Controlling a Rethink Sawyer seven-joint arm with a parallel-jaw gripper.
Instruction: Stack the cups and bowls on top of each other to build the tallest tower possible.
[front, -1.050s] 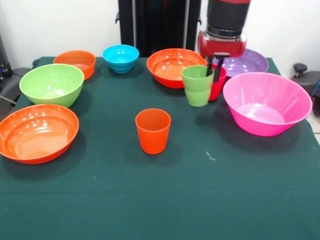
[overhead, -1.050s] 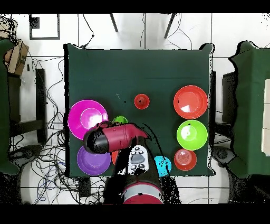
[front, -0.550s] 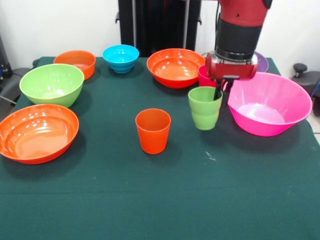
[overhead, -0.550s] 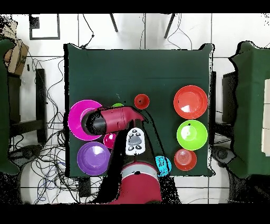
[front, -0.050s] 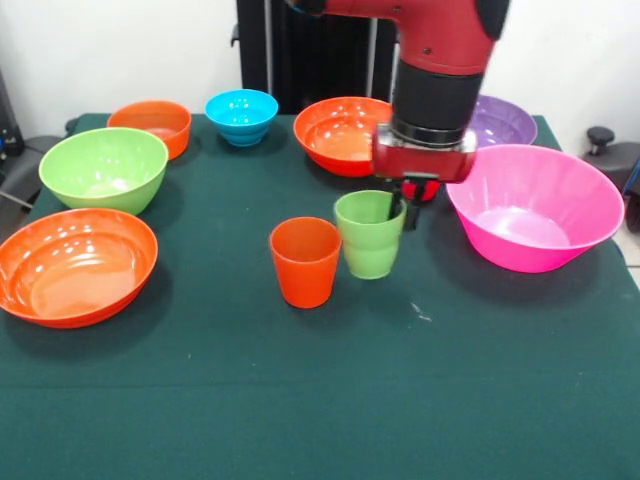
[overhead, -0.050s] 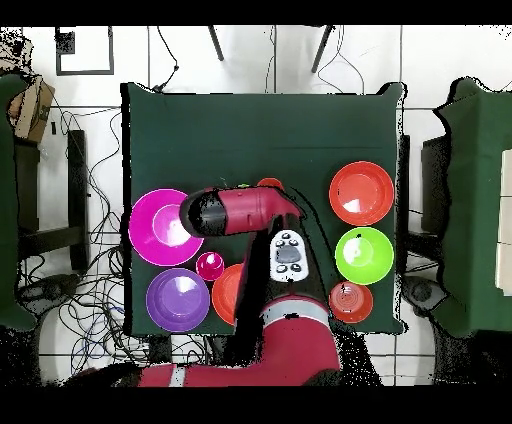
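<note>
Gripper (front, -0.050s: 398, 208) clamped on the light green cup's (front, -0.050s: 368, 236) rim, cup just beside orange cup (front, -0.050s: 305, 261), pink bowl (front, -0.050s: 533, 206) off to the side

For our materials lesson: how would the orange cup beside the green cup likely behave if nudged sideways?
The orange cup looks like thin plastic, so probably light. It is tall and tapers to a narrow base, so a high push may tip it. The cloth-covered table may resist sliding.

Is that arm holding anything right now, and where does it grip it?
Yes: the gripper holds the green cup by its rim, on the side toward the pink bowl.
</note>
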